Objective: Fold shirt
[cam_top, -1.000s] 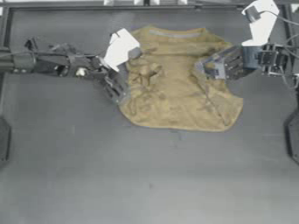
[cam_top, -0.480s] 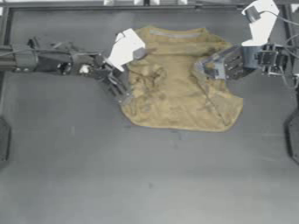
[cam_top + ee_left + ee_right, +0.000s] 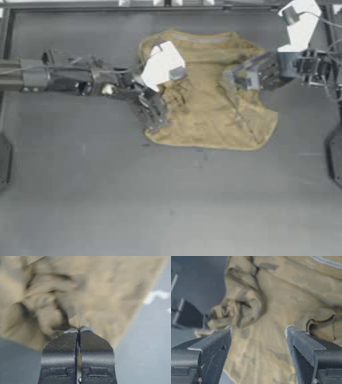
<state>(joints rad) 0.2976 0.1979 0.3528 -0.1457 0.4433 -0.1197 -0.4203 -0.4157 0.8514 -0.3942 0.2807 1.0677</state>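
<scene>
**Left hand pinches the shirt's side for a fold**

The shirt (image 3: 210, 95) lies rumpled on the tabletop (image 3: 167, 200), collar toward the far edge. The left hand (image 3: 79, 330) is clamped tight on a bunched fold at the shirt's left side, likely to carry that side across. The right hand (image 3: 258, 331), spread wide and holding nothing, hovers over the shirt's right side, apparently ready to grip there.

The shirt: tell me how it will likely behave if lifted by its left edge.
The shirt is probably floppy: it already bunches into soft creases where the left gripper pinches it. It will likely drape and sag rather than hold shape. It seems light, lying thin on the table. The right gripper stands open above it.
</scene>
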